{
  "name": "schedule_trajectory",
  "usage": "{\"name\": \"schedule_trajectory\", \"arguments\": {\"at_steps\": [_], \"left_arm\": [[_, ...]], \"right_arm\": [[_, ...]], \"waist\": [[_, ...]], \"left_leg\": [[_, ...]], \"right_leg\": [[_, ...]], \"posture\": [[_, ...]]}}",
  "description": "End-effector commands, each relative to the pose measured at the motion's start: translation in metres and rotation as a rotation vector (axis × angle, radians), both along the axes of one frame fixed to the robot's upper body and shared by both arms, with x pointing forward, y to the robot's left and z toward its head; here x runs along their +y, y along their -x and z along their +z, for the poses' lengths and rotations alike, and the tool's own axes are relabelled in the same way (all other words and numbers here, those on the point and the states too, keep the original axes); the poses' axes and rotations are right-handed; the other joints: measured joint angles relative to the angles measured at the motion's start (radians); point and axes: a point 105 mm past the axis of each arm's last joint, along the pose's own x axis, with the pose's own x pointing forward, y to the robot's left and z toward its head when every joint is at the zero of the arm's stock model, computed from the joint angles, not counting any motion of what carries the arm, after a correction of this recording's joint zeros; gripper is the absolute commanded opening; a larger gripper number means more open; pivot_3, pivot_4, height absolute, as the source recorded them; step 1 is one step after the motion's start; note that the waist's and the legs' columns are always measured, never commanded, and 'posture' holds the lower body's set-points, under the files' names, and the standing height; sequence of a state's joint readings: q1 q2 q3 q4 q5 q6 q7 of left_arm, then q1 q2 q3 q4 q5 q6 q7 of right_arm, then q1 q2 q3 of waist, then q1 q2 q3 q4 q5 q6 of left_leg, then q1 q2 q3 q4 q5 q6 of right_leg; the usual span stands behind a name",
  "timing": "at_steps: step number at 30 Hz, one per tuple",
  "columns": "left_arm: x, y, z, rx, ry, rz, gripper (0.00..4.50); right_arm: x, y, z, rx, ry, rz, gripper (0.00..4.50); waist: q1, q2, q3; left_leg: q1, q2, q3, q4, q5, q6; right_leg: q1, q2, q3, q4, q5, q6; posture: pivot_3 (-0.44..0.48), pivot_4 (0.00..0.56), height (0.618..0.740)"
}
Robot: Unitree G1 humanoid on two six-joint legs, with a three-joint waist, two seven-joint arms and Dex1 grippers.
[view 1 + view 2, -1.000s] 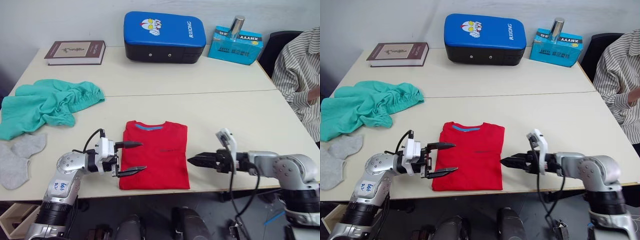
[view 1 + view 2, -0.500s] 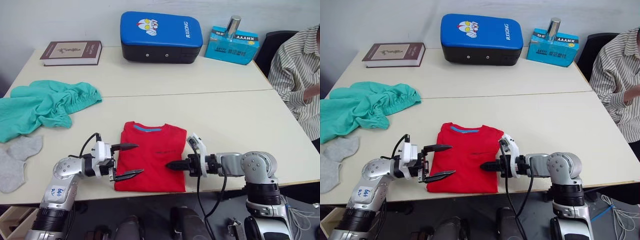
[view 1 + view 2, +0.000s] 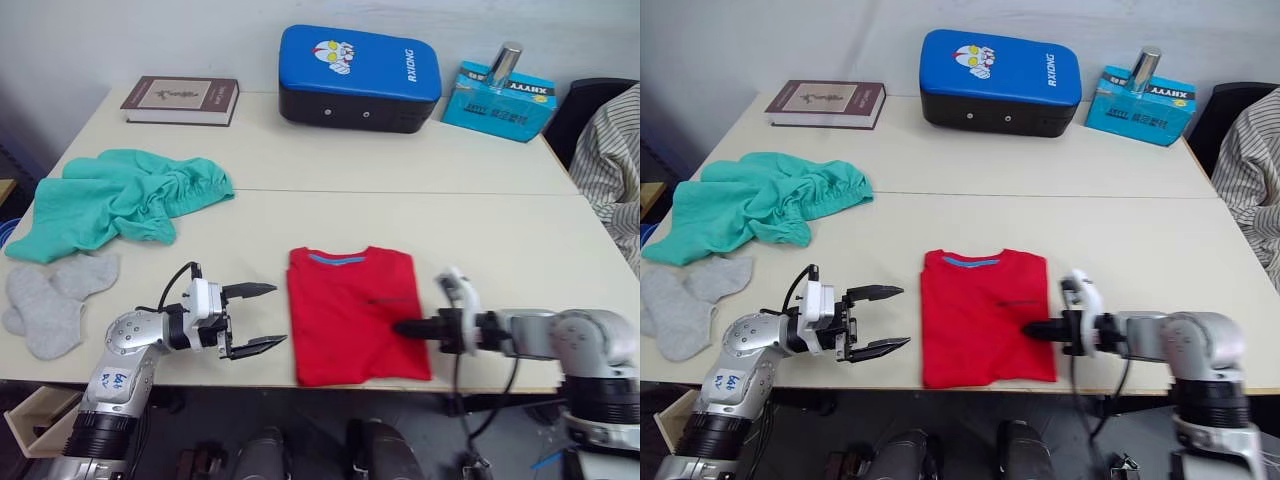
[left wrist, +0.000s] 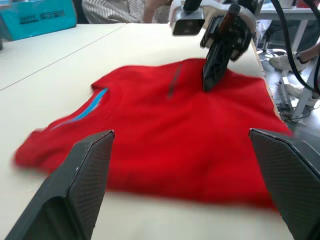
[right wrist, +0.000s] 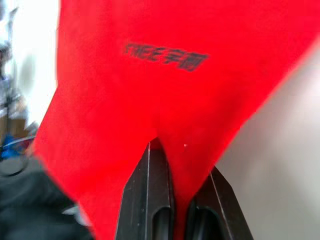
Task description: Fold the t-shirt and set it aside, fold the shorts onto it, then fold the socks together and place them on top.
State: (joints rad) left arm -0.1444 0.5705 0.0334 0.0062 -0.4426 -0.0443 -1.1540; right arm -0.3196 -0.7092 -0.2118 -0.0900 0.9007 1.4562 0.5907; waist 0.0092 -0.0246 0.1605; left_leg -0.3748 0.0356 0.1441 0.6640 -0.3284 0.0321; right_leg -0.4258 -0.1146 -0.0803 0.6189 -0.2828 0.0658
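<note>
T-shirt (image 3: 355, 312) lies folded on the worktop (image 3: 480, 230) — right gripper (image 3: 402, 327) pinches its edge, left gripper (image 3: 262, 318) gapes beside it; drag it aside flat, slowly.

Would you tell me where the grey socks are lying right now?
In the left eye view, the socks lie near the table's left edge, just in front of the shorts, left of the left gripper.

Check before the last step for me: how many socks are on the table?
2. Both socks lie flat at the table's left front, just in front of the shorts: one nearer the shorts, the other nearer the edge, partly overlapping.
</note>
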Motion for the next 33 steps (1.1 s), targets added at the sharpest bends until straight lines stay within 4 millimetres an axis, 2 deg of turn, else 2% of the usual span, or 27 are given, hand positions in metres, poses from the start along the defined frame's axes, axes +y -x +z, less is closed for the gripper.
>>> {"name": "schedule_trajectory", "arguments": {"at_steps": [1,5,11,13,17,19,20,22,23,26,29,31,33], "left_arm": [[0.001,-0.002,0.008,-0.032,0.003,-0.007,4.5],[0.002,-0.004,0.008,-0.029,0.005,-0.011,4.5],[0.007,-0.007,0.007,-0.027,0.004,-0.006,4.5],[0.009,-0.007,0.006,-0.022,-0.004,-0.005,4.5],[0.014,-0.006,0.008,-0.021,-0.013,0.0,4.5],[0.016,-0.006,0.009,-0.023,-0.02,0.003,4.5],[0.017,-0.005,0.01,-0.023,-0.026,0.002,4.5],[0.02,-0.005,0.014,-0.03,-0.039,0.006,4.5],[0.023,-0.006,0.017,-0.03,-0.043,0.019,4.5],[0.036,-0.009,0.022,-0.016,-0.051,0.075,4.5],[0.053,-0.009,0.024,0.011,-0.051,0.153,4.5],[0.077,-0.008,0.024,-0.016,-0.071,0.289,4.5],[0.105,-0.004,0.021,-0.037,-0.108,0.446,4.5]], "right_arm": [[-0.054,-0.001,0.004,-0.002,0.105,-0.134,0.02],[-0.107,0.0,0.011,-0.031,0.209,-0.24,0.02],[-0.161,0.003,0.012,-0.039,0.295,-0.358,0.02],[-0.175,0.004,0.011,-0.029,0.317,-0.395,0.02],[-0.187,0.001,0.01,-0.048,0.34,-0.419,0.02],[-0.199,-0.007,0.012,-0.111,0.422,-0.449,0.02],[-0.195,-0.006,0.014,-0.1,0.399,-0.424,0.02],[-0.193,-0.001,0.019,-0.075,0.375,-0.398,0.58],[-0.2,0.001,0.023,-0.084,0.408,-0.415,0.8],[-0.218,0.01,0.041,-0.12,0.493,-0.428,1.84],[-0.225,0.023,0.06,-0.152,0.562,-0.365,2.9],[-0.214,0.026,0.071,-0.299,0.677,-0.217,3.57],[-0.18,0.02,0.085,-0.601,0.708,-0.072,4.27]], "waist": [[0.001,0.001,0.001],[0.0,0.004,0.002],[-0.007,0.005,0.003],[-0.01,0.005,0.003],[-0.012,0.005,0.003],[-0.013,0.006,0.004],[-0.013,0.007,0.004],[-0.013,0.007,0.004],[-0.012,0.009,0.005],[-0.009,0.015,0.009],[-0.011,0.022,0.013],[-0.011,0.023,0.013],[-0.021,0.02,0.013]], "left_leg": [[-0.001,-0.001,0.0,0.0,0.0,0.001],[-0.004,-0.003,0.002,0.0,0.0,0.002],[-0.009,-0.003,0.003,0.001,0.001,0.002],[-0.009,-0.003,0.003,0.002,0.001,0.002],[-0.009,-0.003,0.003,0.003,0.002,0.003],[-0.009,-0.003,0.003,0.003,0.002,0.003],[-0.009,-0.003,0.003,0.003,0.003,0.002],[-0.009,-0.003,0.002,0.003,0.003,0.002],[-0.009,-0.003,0.002,0.003,0.003,0.002],[-0.011,-0.003,0.001,0.002,0.004,0.001],[-0.013,-0.003,0.002,0.002,0.003,0.001],[-0.013,-0.003,0.003,0.002,0.003,0.001],[-0.012,-0.001,0.004,0.0,0.003,0.0]], "right_leg": [[0.0,-0.001,0.0,-0.002,0.001,0.002],[0.001,-0.002,0.0,-0.011,0.007,0.012],[-0.001,-0.001,-0.003,-0.015,0.009,0.016],[-0.001,-0.001,-0.005,-0.015,0.009,0.017],[-0.001,-0.001,-0.01,-0.015,0.01,0.019],[-0.001,-0.001,-0.009,-0.015,0.011,0.019],[-0.001,-0.002,-0.009,-0.015,0.011,0.019],[-0.001,-0.002,-0.007,-0.015,0.012,0.018],[-0.001,-0.002,-0.005,-0.015,0.012,0.018],[-0.003,-0.002,-0.004,-0.015,0.011,0.018],[-0.005,-0.003,-0.004,-0.015,0.011,0.018],[-0.006,-0.002,-0.005,-0.016,0.011,0.018],[-0.005,0.0,-0.007,-0.017,0.011,0.018]], "posture": [[0.0,0.15,0.74],[0.0,0.15,0.74],[0.0,0.15,0.74],[0.0,0.15,0.74],[0.0,0.15,0.74],[0.0,0.15,0.74],[0.0,0.15,0.74],[0.0,0.15,0.74],[0.0,0.15,0.74],[0.0,0.15,0.74],[0.0,0.15,0.74],[0.0,0.15,0.74],[0.0,0.15,0.74]]}}
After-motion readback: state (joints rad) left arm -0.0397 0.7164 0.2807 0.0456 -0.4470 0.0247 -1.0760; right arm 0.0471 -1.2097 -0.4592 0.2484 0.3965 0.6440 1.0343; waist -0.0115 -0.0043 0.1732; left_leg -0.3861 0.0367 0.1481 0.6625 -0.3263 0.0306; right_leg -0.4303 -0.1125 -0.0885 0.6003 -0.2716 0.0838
